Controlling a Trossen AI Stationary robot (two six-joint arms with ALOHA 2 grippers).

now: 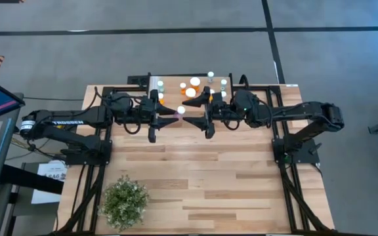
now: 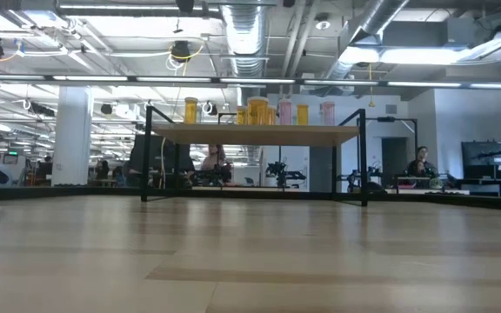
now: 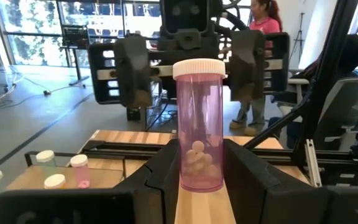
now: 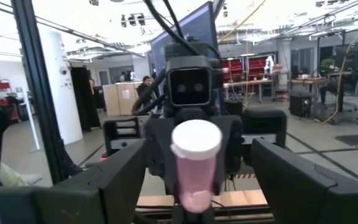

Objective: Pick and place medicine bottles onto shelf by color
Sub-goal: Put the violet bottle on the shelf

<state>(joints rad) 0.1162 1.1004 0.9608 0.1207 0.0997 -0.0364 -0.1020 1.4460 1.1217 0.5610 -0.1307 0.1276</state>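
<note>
A pink medicine bottle [image 3: 201,137] with a white cap stands upright in my left gripper [image 3: 201,177], which is shut on it; its cap also shows in the high view [image 1: 181,110]. This is just on the near side of the shelf [image 1: 170,85]. My right gripper [image 4: 194,186] faces it from the table's right, wide open, with a finger [image 4: 114,183] on either side of the bottle [image 4: 194,165], touching nothing. Several orange, pink and teal bottles [image 1: 190,92] stand on the shelf top, also in the low view [image 2: 257,110]. My left gripper pinches the lower body [image 3: 180,163] of the pink bottle between its two fingers. The fingers come level from the table's left. The bottle stands upright with its cap on top, clear of the table.
The shelf [image 2: 255,133] stands on thin black legs at the table's far middle, with a white strip [image 1: 155,84] at its left end. A green bushy plant [image 1: 125,202] sits at the near left. A person [image 3: 263,25] stands in the room beyond the table.
</note>
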